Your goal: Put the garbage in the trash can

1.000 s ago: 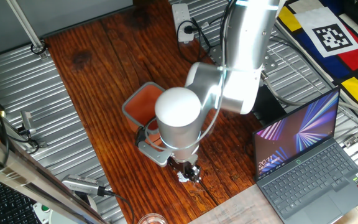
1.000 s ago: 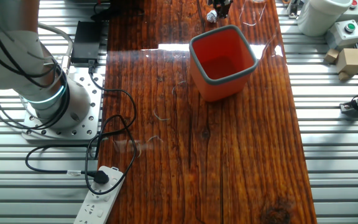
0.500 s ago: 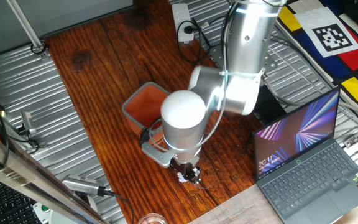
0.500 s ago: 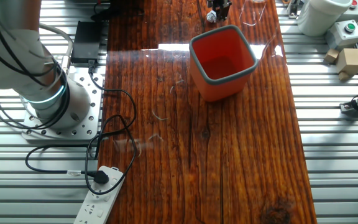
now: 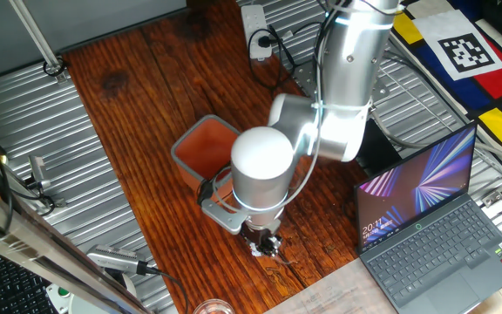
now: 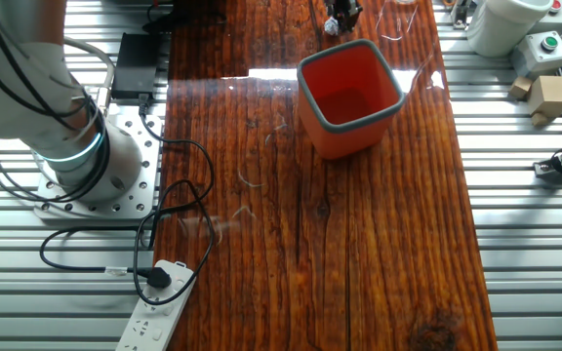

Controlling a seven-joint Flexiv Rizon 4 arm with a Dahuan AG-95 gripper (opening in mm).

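Garbage (image 5: 257, 249), a small white paper wad, sits on the wooden worktop (image 5: 138, 96) just beyond the trash can (image 6: 349, 95), on the side toward the laptop (image 5: 425, 231). I see my pincer (image 5: 264, 244) down at the wad with its dark fingers right around it, but I cannot tell whether they are closed on it or only beside it

The pincer (image 5: 264, 244) points down at the tabletop (image 5: 138, 105), its fingertips around the white garbage (image 5: 258, 250). The orange trash can (image 5: 200, 150) sits just behind it, partly hidden by the arm.
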